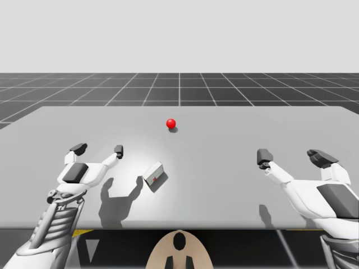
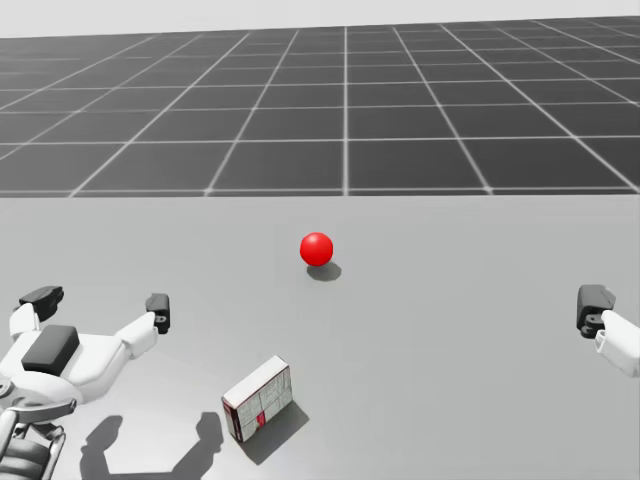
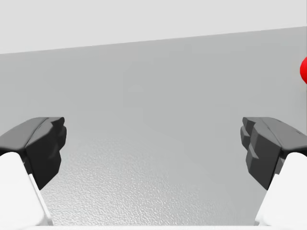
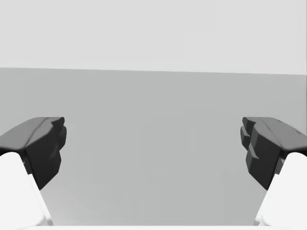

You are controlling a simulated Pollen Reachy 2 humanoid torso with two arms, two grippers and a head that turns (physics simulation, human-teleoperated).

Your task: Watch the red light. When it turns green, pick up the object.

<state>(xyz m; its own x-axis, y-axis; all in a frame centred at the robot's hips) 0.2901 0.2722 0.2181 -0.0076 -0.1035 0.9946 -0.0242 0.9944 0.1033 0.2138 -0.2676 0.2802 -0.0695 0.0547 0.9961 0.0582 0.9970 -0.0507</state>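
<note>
Step in hand: waiting, since the light reads red and no grasp is due yet. High view: the red light (image 1: 171,123) sits on the bench (image 1: 235,188) toward the far middle. The small white box with red markings (image 1: 153,175) lies nearer me, skewed, near my left gripper (image 1: 99,149) and well apart from my right gripper (image 1: 291,157). Both grippers hang above the bench with fingers spread wide, holding and touching nothing. Head view: the box (image 2: 258,399) lies between me and the light (image 2: 316,249), and the left gripper (image 2: 99,303) is open beside it. Left wrist view: fingers far apart with bare bench between them, and the red light (image 3: 304,71) shows ahead and off to one side. Right wrist view: fingers (image 4: 45,143) equally far apart, with bare bench ahead. Judgement: once the light goes green, the left arm looks the better placed. It would need to swing inward over the box, turn to match its skew, descend, and close across the narrower sides.
</note>
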